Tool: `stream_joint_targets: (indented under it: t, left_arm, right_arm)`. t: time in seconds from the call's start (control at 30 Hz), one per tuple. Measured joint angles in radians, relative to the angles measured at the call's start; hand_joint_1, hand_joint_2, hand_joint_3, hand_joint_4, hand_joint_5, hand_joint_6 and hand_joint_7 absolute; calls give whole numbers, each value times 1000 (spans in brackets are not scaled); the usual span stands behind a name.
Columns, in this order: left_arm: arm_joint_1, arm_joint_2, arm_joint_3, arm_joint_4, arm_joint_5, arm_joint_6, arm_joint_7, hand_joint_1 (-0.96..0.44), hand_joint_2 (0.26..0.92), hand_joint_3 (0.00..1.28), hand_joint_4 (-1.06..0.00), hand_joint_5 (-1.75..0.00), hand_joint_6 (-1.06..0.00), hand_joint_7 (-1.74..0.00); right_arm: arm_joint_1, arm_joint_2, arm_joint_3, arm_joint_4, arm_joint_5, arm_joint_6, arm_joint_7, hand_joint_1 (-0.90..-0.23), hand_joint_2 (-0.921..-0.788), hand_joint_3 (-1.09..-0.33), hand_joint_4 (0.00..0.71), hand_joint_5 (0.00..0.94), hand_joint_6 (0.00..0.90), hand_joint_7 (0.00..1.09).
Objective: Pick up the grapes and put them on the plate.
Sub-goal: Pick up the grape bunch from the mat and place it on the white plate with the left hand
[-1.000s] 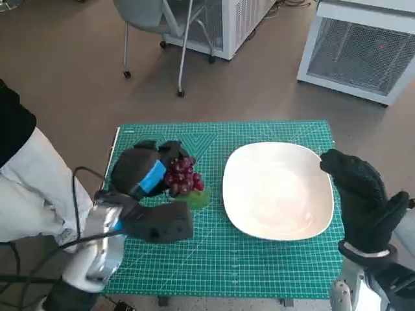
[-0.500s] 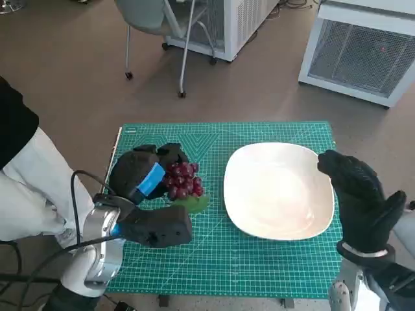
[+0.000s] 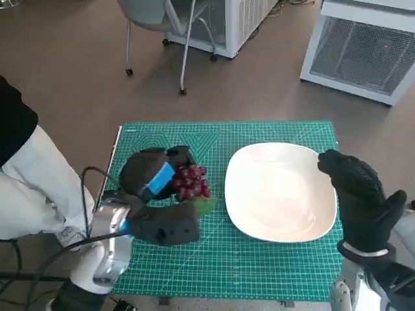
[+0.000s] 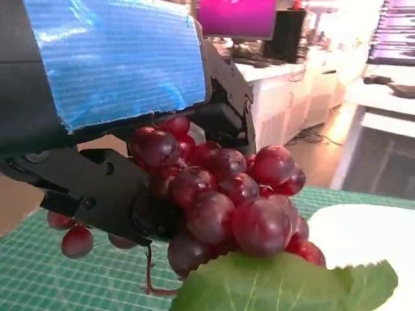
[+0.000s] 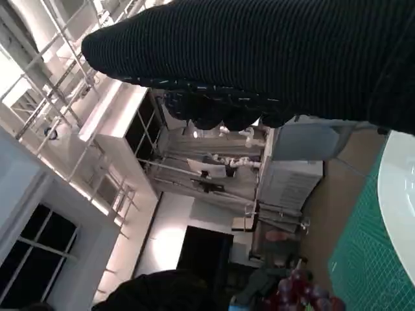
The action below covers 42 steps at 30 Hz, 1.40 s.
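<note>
Fingers of the left hand, black with blue tape across its back, close around a bunch of dark red grapes with a green leaf hanging at its near side. The left wrist view shows the grapes clamped against the black fingers and raised off the green gridded cutting mat that covers the tabletop. This bunch sits left of a rounded square white plate, just beside its left rim. By the plate's right edge hovers the right hand in its black knitted glove, holding nothing, fingers loosely apart and reaching toward the far side. Beyond the tabletop stand a grey chair and white cabinets.
</note>
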<state>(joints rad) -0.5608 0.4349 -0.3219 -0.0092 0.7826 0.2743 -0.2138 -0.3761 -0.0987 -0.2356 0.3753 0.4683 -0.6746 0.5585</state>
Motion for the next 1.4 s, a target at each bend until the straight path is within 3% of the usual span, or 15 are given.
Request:
stream_joint_targets:
  t: [0.4, 0.63, 0.7, 0.8, 0.87, 0.97, 1.03, 1.17, 1.4]
  left_arm:
    - [-196, -119, -87, 28, 42, -8, -34, 2, 916, 33, -776, -1167, -651, -1046]
    - [-326, -185, -128, 88, 50, -50, -34, 7, 920, 157, -592, -1427, -561, -1080]
    - [-359, -200, -136, 107, 50, -67, -32, 7, 887, 238, -557, -1481, -552, -1095]
    - [-396, -218, -143, 135, 49, -96, -26, 8, 778, 465, -503, -1588, -546, -1141]
    - [-415, -230, -144, 157, 46, -116, -18, 8, 724, 610, -441, -1641, -495, -1270]
    - [-435, -248, -145, 193, 39, -142, -3, 5, 703, 730, -354, -1661, -382, -1505]
    - [-442, -258, -145, 217, 34, -153, 6, 4, 700, 759, -329, -1666, -348, -1572]
    - [-447, -280, -145, 267, 30, -159, 15, 4, 699, 764, -325, -1651, -338, -1602]
    - [-451, -307, -151, 335, 35, -153, 16, 3, 776, 606, -345, -1579, -352, -1542]
  right_arm:
    - [3, 0, 0, -3, -1, 0, 0, -401, -921, -618, 432, 435, 189, 866]
    - [11, 1, 1, -10, -1, 0, -1, -399, -921, -619, 433, 434, 188, 865]
    - [14, 2, 1, -13, -2, 1, -3, -398, -921, -619, 433, 433, 188, 865]
    - [19, 2, 1, -19, -3, 2, -6, -398, -921, -620, 434, 433, 190, 864]
    - [24, 2, 0, -24, -3, 3, -11, -398, -921, -619, 434, 432, 192, 864]
    - [32, 2, 0, -33, -4, 4, -20, -397, -921, -619, 435, 431, 195, 862]
    - [37, 2, 0, -39, -5, 4, -24, -397, -921, -618, 435, 431, 196, 860]
    - [43, 2, -1, -49, -6, 4, -36, -392, -921, -615, 436, 430, 200, 855]
    - [44, 2, -1, -53, -24, 3, -58, -389, -921, -612, 437, 428, 207, 849]
